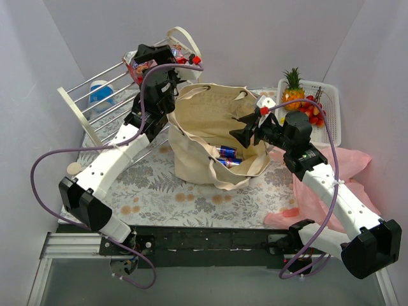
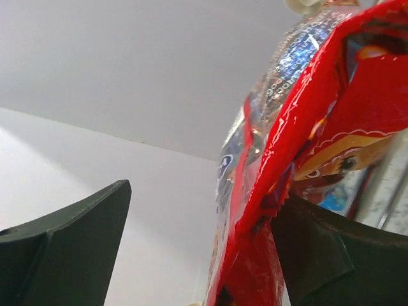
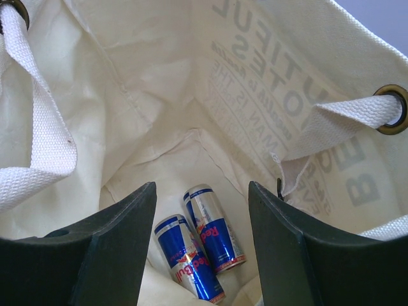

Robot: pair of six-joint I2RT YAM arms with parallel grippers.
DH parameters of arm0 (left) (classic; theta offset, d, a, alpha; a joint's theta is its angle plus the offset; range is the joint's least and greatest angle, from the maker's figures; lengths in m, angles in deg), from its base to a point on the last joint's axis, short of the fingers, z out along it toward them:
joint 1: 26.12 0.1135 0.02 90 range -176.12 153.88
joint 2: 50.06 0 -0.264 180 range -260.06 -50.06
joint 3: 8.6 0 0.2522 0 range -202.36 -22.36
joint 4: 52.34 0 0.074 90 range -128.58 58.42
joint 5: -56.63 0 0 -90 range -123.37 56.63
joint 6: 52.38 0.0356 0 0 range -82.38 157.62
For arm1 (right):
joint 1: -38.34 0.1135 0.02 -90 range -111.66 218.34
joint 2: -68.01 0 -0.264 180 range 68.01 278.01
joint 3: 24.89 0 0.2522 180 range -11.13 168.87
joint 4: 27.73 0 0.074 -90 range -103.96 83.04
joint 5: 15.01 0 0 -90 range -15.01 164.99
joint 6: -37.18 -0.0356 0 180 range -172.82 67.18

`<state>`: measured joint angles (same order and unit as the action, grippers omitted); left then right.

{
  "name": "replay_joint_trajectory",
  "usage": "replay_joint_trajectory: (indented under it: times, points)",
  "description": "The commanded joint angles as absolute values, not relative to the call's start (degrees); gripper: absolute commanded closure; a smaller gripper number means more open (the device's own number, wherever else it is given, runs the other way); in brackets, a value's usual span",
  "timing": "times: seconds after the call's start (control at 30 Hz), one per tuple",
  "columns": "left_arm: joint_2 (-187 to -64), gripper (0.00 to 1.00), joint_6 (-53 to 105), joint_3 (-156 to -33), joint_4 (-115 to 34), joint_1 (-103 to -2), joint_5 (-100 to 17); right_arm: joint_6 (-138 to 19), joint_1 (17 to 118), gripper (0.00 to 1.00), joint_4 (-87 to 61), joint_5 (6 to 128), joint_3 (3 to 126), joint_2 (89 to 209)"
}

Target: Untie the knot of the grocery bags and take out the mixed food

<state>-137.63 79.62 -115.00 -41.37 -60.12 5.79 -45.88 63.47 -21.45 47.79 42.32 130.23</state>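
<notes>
Two blue drink cans [image 3: 203, 245] lie side by side on the bottom of the beige canvas tote [image 1: 191, 159], which stands open in the middle of the table. The right gripper [image 1: 241, 132] hangs over the mouth of the tote, its jaws wide apart and holding nothing. The left gripper [image 2: 201, 194] is raised at the far left, also spread wide; a shiny red snack packet [image 2: 306, 127] leans against one finger only. The pink plastic bag [image 1: 344, 166] lies under the right arm.
</notes>
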Motion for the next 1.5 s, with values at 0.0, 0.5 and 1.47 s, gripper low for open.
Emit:
replay_joint_trajectory:
  times: [0.0,0.5,1.47]
  points:
    - [-134.6,0.09,61.6,-123.9,-17.1,-62.1,2.9,-45.6,63.2,0.34,-21.9,47.7,41.4,129.8]
    - [-137.1,0.27,14.3,-148.1,-2.7,-60.0,-24.6,-44.2,63.2,0.34,-19.4,47.2,41.4,132.4]
    - [-131.4,1.0,-0.3,-116.7,-31.3,-40.4,-42.2,-43.1,63.2,0.34,-16.8,47.3,46.9,139.6]
